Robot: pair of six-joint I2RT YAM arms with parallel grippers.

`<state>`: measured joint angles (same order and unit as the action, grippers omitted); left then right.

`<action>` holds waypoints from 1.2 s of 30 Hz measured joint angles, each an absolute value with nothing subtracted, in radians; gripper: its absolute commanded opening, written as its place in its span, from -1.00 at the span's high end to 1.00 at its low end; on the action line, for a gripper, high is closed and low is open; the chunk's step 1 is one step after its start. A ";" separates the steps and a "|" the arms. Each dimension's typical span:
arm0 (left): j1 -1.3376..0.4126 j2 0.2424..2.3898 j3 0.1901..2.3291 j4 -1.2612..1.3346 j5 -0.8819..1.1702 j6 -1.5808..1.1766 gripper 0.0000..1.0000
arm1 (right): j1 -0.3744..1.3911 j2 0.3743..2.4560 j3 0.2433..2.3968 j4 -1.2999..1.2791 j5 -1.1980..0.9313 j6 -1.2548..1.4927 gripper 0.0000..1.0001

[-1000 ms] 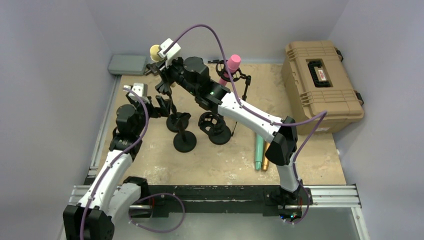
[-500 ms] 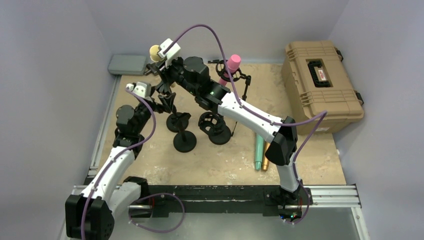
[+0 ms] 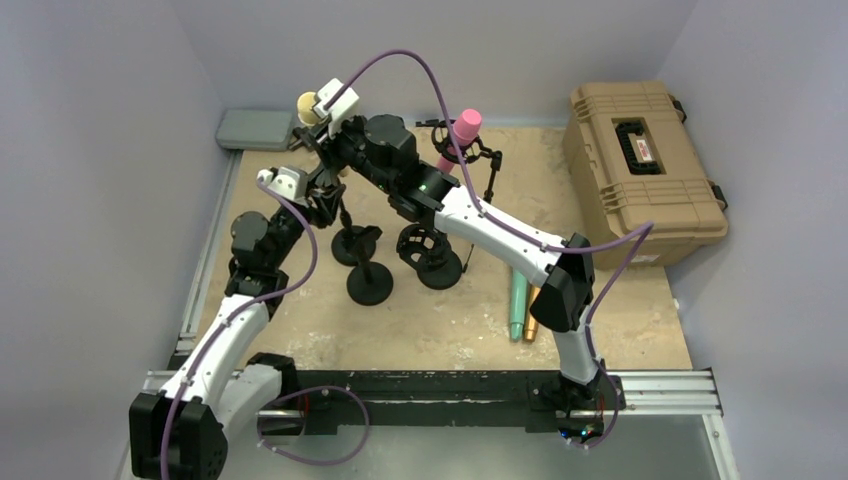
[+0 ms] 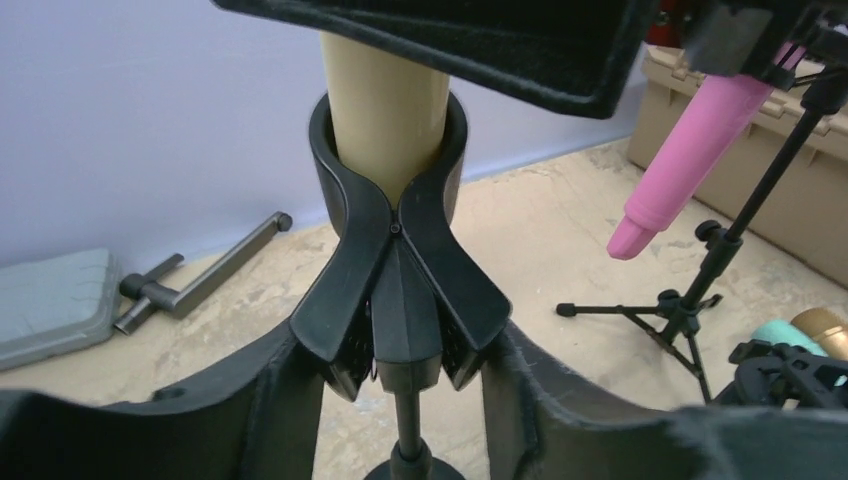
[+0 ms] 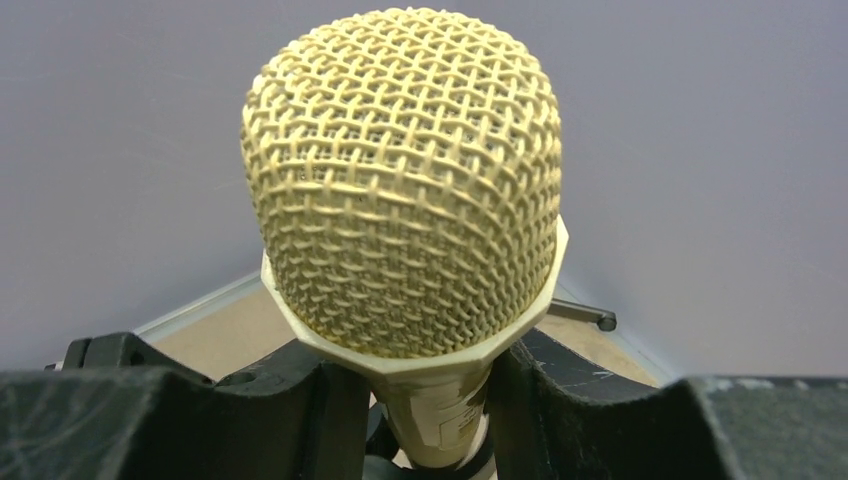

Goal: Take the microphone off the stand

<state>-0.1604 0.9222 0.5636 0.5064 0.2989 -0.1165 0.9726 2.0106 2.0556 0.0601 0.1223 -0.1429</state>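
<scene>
Off-task items, placed from the tan hard case (image 3: 645, 160).
Pink microphone (image 3: 462, 128) tilted on a tripod stand (image 4: 690, 305), left of case. Teal microphone (image 3: 518, 305) and gold microphone (image 3: 532, 322) lie side by side, near-left of case. Empty black cradle stand (image 3: 430, 255) further left. Grey pad (image 3: 256, 128) far left, at back wall.

Plain pale grey-lilac walls (image 3: 100, 150) on three sides, evenly lit. Bench (image 3: 440, 325): scuffed tan board. Tan hard case (image 3: 640, 160) at right. Grey pad (image 3: 255, 128) in far-left corner. Metal rail (image 3: 660, 385) along near edge.
</scene>
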 measured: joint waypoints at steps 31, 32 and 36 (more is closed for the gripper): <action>-0.182 0.860 0.611 0.314 0.245 -0.059 0.76 | 0.975 1.727 2.073 -0.024 0.248 0.045 1.00; -0.184 0.860 0.614 0.307 0.239 -0.060 0.66 | 0.974 1.660 1.995 -0.019 0.251 0.056 1.00; -0.186 0.865 0.629 0.286 0.227 -0.067 0.33 | 0.973 1.408 1.707 -0.002 0.273 0.099 1.00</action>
<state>-0.1864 0.8654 0.6289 0.2855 0.2272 -0.0669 0.9733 1.4082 1.7065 -0.0025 0.2726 0.0994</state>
